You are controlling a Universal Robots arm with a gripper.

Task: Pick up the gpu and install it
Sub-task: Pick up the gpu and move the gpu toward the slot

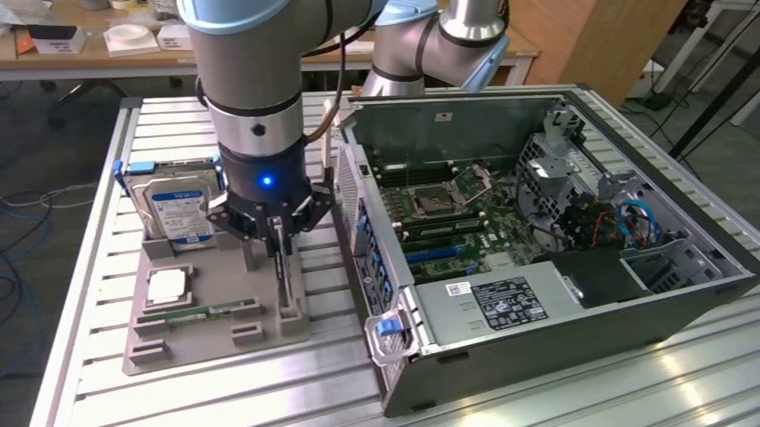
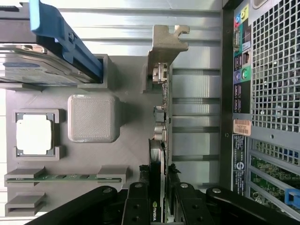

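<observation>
Aluminium slatted table, grey tray, claw clamped on upright gpu (open case beside), wooden desk behind

Silver arm with pale-blue joint caps (blue light glowing), black tool.

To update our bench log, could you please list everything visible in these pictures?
computer case: one, black, open, exterior view's right
holder tray: one, grey, beside the case
gpu: one, black, on edge in the tray
hard drive: one, silver, standing in the tray
CPU: one, silver, flat in the tray
RAM stick: one, green, on edge in the tray
table: one, silver slats, under everything
arm: one, grey, above the tray
gripper: one, black, straddling the gpu
</observation>
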